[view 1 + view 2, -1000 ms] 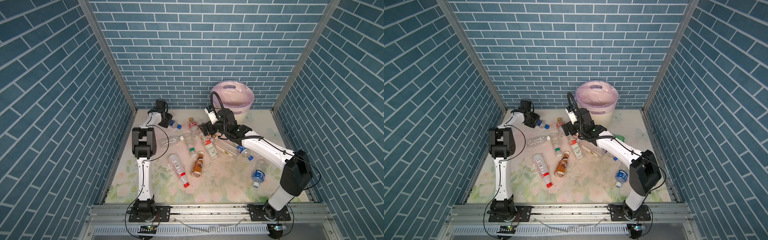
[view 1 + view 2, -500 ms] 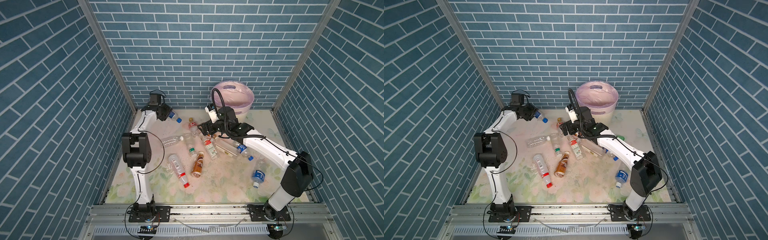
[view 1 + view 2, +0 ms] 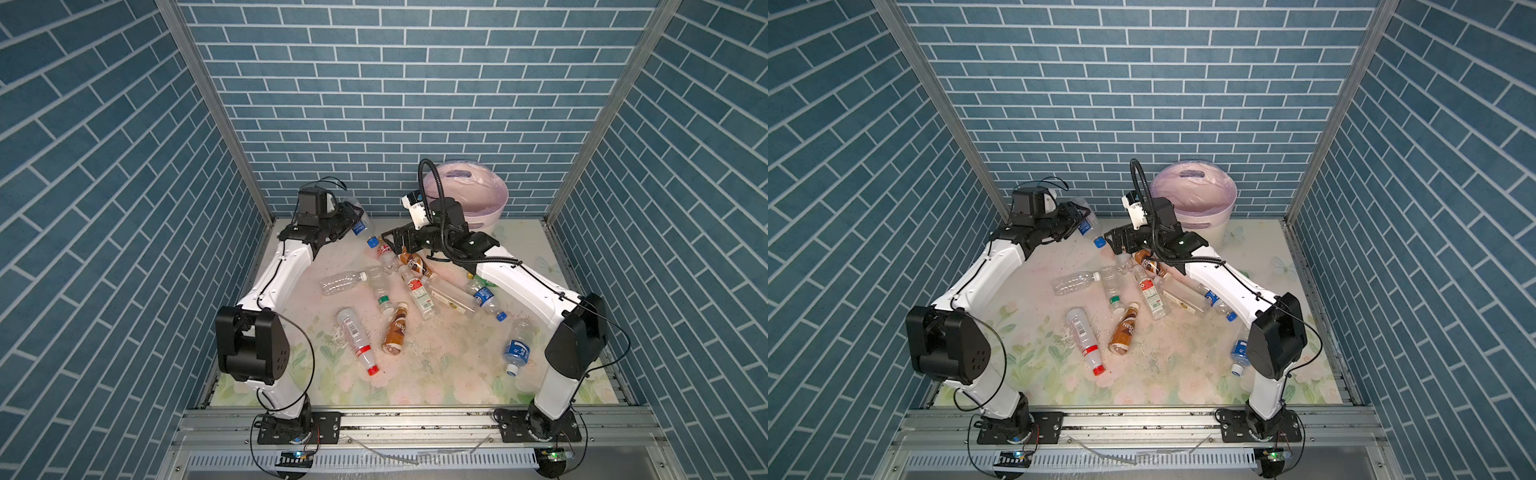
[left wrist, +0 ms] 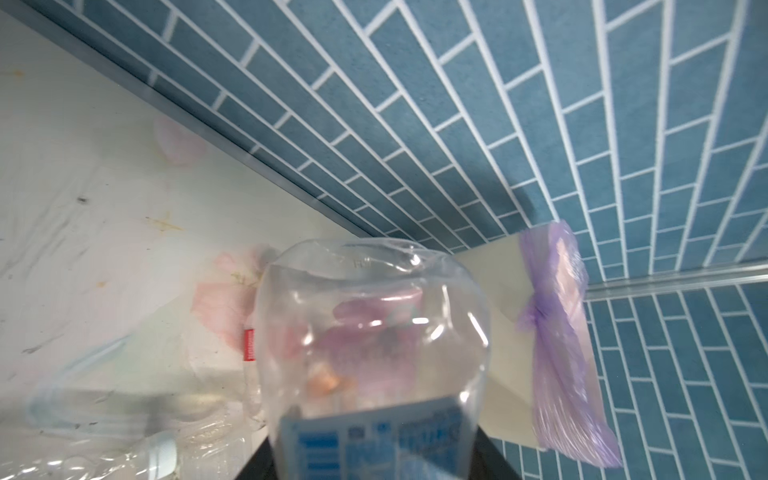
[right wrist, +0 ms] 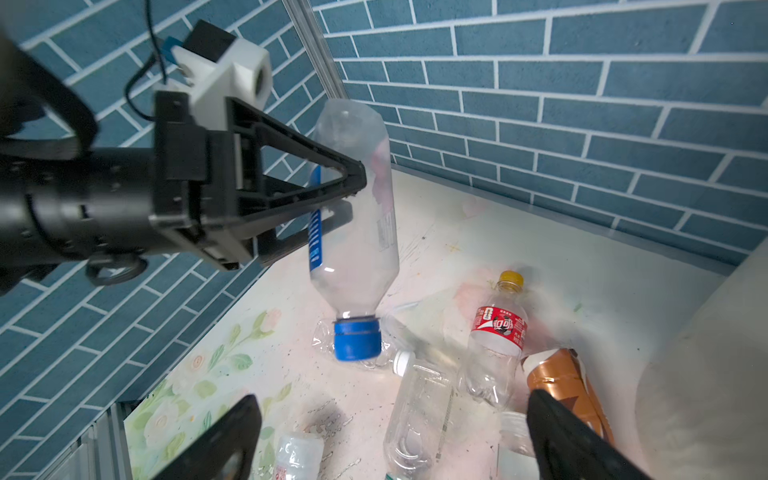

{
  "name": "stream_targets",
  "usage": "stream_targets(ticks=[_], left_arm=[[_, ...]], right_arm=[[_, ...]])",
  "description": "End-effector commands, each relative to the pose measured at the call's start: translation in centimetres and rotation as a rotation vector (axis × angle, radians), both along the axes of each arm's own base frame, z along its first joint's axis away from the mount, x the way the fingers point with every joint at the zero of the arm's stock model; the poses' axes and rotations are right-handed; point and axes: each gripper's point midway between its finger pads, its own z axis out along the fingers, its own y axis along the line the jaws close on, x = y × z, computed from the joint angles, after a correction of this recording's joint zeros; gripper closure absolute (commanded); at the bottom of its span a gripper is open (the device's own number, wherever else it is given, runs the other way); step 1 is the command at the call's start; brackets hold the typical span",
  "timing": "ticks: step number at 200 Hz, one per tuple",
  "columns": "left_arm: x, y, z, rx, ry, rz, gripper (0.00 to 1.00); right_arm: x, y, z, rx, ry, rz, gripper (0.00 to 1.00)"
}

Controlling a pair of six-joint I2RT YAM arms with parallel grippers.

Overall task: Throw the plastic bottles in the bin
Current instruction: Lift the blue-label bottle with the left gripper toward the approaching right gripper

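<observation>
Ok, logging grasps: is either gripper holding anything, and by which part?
Left gripper pinches the blue-capped bottle mid-body, cap down. Right gripper holds nothing.

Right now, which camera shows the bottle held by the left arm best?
The right wrist view: the whole bottle shows, cap down, pinched by the left gripper. The left wrist view shows only its clear base and part of the label, close and blurred. In both top views the bottle is small, partly behind the gripper.

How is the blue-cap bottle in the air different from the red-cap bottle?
The blue-cap bottle hangs cap-down, held by the left end effector; the red-cap bottle lies flat, untouched. The blue-cap bottle has a blue label; the red-cap bottle a white barcode one. Both are clear plastic.
</observation>
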Motion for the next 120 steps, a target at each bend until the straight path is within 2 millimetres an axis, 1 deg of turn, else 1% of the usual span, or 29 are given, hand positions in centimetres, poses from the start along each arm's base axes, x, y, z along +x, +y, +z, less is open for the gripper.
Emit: stream_targets(ticks=[1, 24, 41, 59, 77, 100, 120], left_arm=[[-0.9, -0.7, 2.1, -0.036, -0.105, -0.05, 0.43], [-1.8, -0.9, 2.3, -0.072, -0.131, -0.054, 0.42], [-2.2, -1.1, 1.9, -0.091, -0.127, -0.061, 0.42], [-2.5, -1.2, 1.4, -0.11, -0.114, -0.066, 0.42], [-2.7, -1.2, 1.6, -0.127, -0.12, -0.065, 0.42], [-3.0, -0.6, 2.2, -0.128, -0.128, -0.056, 0.42], [-3.0, -0.4, 2.7, -0.139, -0.136, -0.059, 0.42]], right_arm=[[0.1, 1.4, 1.9, 0.083, 0.008, 0.019, 0.01], [0.0, 1.9, 2.0, 0.123, 0.018, 0.028, 0.01], [-0.1, 2.3, 2.0, 0.143, 0.02, 0.029, 0.01], [-0.5, 3.3, 2.0, 0.146, 0.013, 0.048, 0.01], [-0.7, 4.3, 1.5, 0.142, 0.009, 0.053, 0.01], [-0.3, 4.9, 0.5, 0.119, 0.013, 0.047, 0.01], [-0.2, 5.3, 0.2, 0.113, 0.011, 0.057, 0.01]])
